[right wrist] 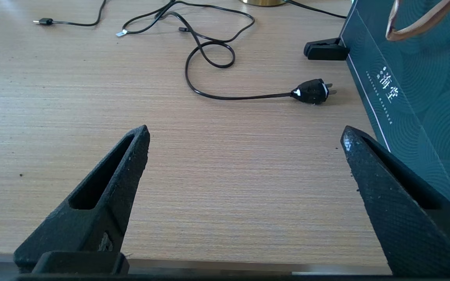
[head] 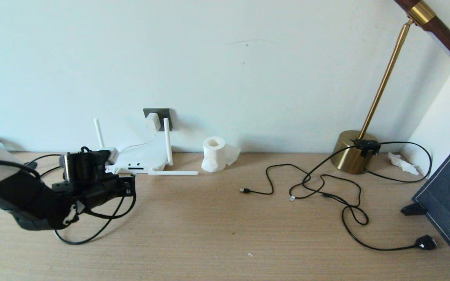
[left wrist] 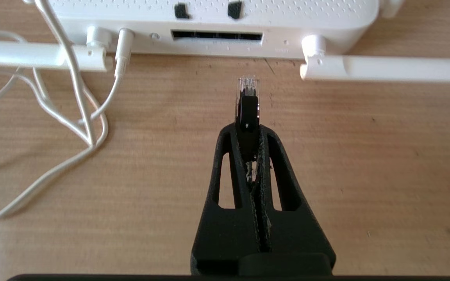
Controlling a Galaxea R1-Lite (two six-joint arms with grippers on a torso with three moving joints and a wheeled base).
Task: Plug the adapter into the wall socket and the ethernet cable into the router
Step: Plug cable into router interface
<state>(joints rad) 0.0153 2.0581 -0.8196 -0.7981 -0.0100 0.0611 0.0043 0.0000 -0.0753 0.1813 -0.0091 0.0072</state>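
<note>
Just before the router (left wrist: 217, 19), the left gripper (left wrist: 248, 130) pinches the ethernet cable (left wrist: 247, 97), its clear tip near the ports, while the right gripper (right wrist: 244, 134) hangs spread above the table (right wrist: 217, 187).

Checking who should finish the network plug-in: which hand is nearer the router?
Left. The left hand, shut on the ethernet cable, sits just short of the router ports. The right hand hangs open far off, by the black power plug.
</note>
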